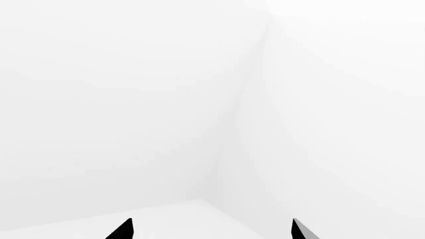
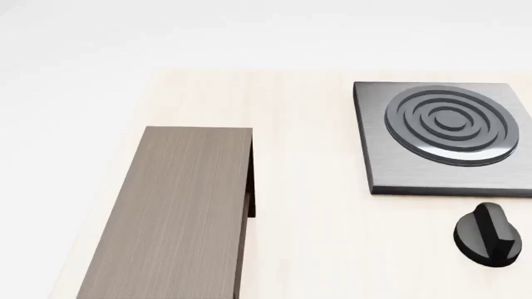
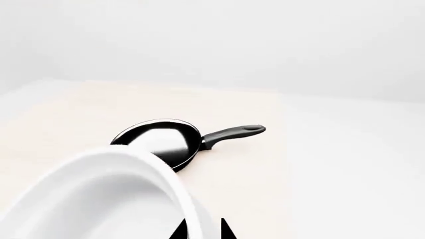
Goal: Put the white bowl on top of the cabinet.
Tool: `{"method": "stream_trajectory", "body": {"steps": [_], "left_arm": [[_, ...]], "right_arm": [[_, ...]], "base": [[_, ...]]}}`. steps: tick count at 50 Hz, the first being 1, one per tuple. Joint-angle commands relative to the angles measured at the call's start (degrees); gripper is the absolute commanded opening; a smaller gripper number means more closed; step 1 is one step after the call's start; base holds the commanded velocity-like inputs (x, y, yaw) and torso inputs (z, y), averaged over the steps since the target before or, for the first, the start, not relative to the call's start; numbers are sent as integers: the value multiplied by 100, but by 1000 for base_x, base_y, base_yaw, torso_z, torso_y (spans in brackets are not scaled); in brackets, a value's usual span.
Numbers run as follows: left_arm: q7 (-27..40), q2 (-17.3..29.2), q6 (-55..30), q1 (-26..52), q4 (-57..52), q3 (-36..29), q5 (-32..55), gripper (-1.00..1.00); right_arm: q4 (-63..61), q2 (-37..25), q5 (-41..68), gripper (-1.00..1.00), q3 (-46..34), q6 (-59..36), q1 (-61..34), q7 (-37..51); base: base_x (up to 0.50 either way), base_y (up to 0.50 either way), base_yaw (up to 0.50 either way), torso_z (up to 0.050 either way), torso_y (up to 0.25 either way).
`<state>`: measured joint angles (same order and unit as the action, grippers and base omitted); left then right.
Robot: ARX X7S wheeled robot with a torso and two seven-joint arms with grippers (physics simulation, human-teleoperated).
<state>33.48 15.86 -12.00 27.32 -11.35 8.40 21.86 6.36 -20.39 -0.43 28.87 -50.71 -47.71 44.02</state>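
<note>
White bowl (image 3: 113, 194) rim sits clamped in the right end effector (image 3: 201, 231) (left end effector (image 1: 211, 230) spread apart, empty).

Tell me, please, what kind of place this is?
Probably a simulated kitchen counter. The head view shows a stove plate with a knob on a pale table; the right wrist view shows a frying pan and a white bowl.

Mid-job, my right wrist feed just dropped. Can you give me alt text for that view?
The white bowl fills the near foreground, its thick rim sitting between the right gripper fingertips, which appear closed on it. Beyond it, a black frying pan lies on the pale wooden table, handle pointing away from the bowl.
</note>
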Motion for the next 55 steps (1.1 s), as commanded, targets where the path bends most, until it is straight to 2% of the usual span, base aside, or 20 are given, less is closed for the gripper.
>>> {"method": "stream_trajectory", "body": {"steps": [1, 8, 19, 29, 36, 55], "left_arm": [[26, 21, -17, 0, -25, -11, 22, 100], [36, 28, -15, 2, -24, -28, 26, 100], [46, 42, -7, 14, 2, -45, 35, 100], [55, 62, 8, 23, 25, -36, 55, 100], [72, 80, -29, 67, 30, -35, 85, 100], [102, 110, -66, 54, -21, -55, 134, 100]], "right_arm": [[-53, -192, -162, -100, -597, -346, -1059, -91], [546, -274, -46, -100, -808, -472, -1889, -229], [2629, -312, 19, -100, -1326, -205, -3442, -449], [4619, -95, -54, -100, -1912, 598, -4627, -766], [6770, -81, 26, -100, -1987, 1484, -5608, -1161], [6860, 437, 140, -100, -2014, 601, -5893, -2293]], "base": [[0, 0, 0, 0, 0], [0, 0, 0, 0, 0], [0, 0, 0, 0, 1], [0, 0, 0, 0, 1], [0, 0, 0, 0, 1], [0, 0, 0, 0, 1]]}}
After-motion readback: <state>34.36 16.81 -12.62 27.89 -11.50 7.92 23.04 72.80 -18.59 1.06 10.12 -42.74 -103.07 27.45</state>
